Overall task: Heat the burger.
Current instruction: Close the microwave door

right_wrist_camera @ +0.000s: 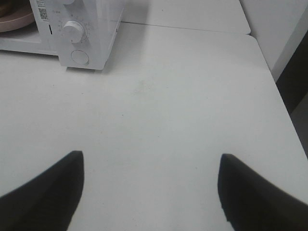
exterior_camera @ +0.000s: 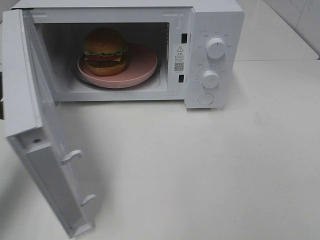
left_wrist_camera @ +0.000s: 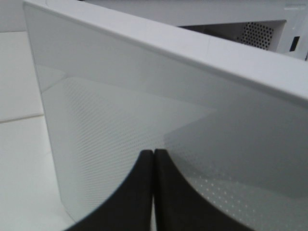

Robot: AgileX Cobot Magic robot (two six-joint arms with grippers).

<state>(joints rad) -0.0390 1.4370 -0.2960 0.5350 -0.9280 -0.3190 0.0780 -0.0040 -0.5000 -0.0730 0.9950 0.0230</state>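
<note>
The burger (exterior_camera: 104,51), with its domed brown bun, green lettuce and dark patty layers, stands upright on a pink plate (exterior_camera: 142,65), set toward the plate's left side rather than its middle. The plate lies flat on the floor of the cavity of a white microwave (exterior_camera: 215,20), and its front rim comes close to the cavity's front edge. The microwave's door (exterior_camera: 30,135) is hinged on the left and stands wide open, swung out toward the front. Two latch hooks (exterior_camera: 71,156) stick out from its inner face. To the right of the cavity a label (exterior_camera: 179,59) sits on the frame. Beside it is the control panel, with an upper knob (exterior_camera: 216,48), a lower knob (exterior_camera: 210,79) and a round button (exterior_camera: 205,98) beneath them. The microwave rests on a pale bench (exterior_camera: 200,165). The left claw (left_wrist_camera: 153,159) is closed, its dark fingers pressed together with nothing between them. Its tips are right up at the dotted outer face of the open door, and contact cannot be judged. The right claw (right_wrist_camera: 150,156) is spread wide and empty above bare bench, well apart from the microwave's right front corner.
</note>
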